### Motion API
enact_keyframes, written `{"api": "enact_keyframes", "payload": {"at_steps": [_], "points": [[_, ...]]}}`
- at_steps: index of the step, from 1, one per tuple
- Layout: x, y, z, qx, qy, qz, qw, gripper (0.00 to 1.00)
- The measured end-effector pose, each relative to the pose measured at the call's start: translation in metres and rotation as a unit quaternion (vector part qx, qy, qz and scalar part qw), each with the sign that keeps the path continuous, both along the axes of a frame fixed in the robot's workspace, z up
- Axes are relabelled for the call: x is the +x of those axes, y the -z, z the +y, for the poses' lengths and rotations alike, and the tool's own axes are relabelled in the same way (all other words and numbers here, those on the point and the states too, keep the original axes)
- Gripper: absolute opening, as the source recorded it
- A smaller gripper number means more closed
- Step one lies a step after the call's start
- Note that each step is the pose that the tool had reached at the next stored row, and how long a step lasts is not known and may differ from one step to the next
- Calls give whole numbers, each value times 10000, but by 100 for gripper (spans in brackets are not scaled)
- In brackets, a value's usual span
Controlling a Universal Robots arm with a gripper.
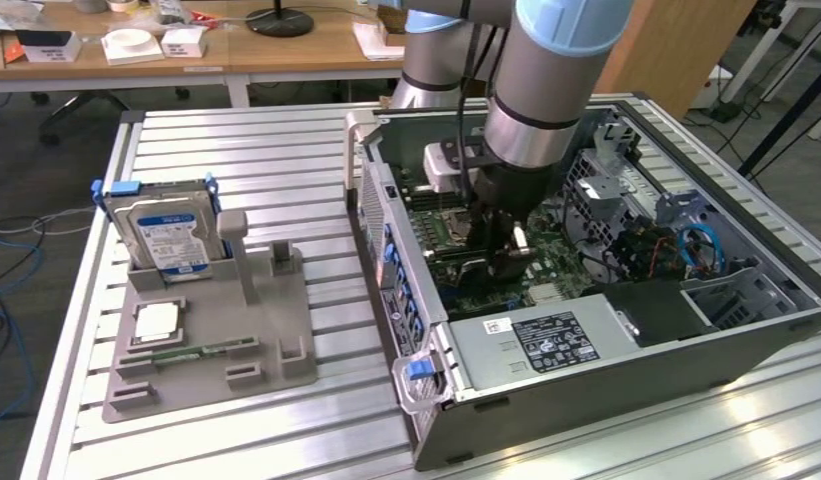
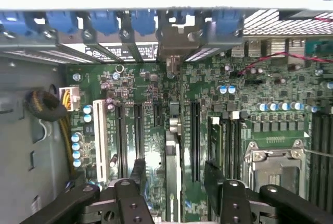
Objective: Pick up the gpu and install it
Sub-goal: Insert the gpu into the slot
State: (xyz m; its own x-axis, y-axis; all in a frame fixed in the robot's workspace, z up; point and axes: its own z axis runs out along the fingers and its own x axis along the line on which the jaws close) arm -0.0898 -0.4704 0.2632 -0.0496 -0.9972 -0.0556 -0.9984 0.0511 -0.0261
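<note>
The gpu (image 2: 174,146) stands on edge in a slot of the green motherboard (image 2: 260,78). Its silver bracket (image 2: 174,41) sits against the case's rear wall, under the blue clips. My gripper (image 2: 175,174) hovers straight over the card, open, with one black finger (image 2: 137,171) on each side and a gap to the card on both. In the exterior view my gripper (image 1: 501,250) reaches down into the open computer case (image 1: 424,330), over the middle of the board, and the arm hides most of the gpu.
On the exterior view's left, a grey holder tray (image 1: 270,340) carries a hard drive (image 1: 167,235) with a blue-white label, a square chip (image 1: 157,322) and a green memory stick (image 1: 183,352). Inside the case are a power supply (image 1: 550,340), cables and a drive cage.
</note>
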Motion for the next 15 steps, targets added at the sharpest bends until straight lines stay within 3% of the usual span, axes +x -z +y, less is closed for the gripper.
{"api": "enact_keyframes", "payload": {"at_steps": [3, 5, 9, 11, 15], "points": [[0, -10, 0, 1, 0, 0, 10000, 56], [0, -10, 0, 1, 0, -1, 10000, 44], [0, -11, 0, 0, 0, 0, 10000, 32], [0, -11, 0, 1, 0, 0, 10000, 20], [0, -12, 0, -1, 0, 0, 10000, 11]]}}
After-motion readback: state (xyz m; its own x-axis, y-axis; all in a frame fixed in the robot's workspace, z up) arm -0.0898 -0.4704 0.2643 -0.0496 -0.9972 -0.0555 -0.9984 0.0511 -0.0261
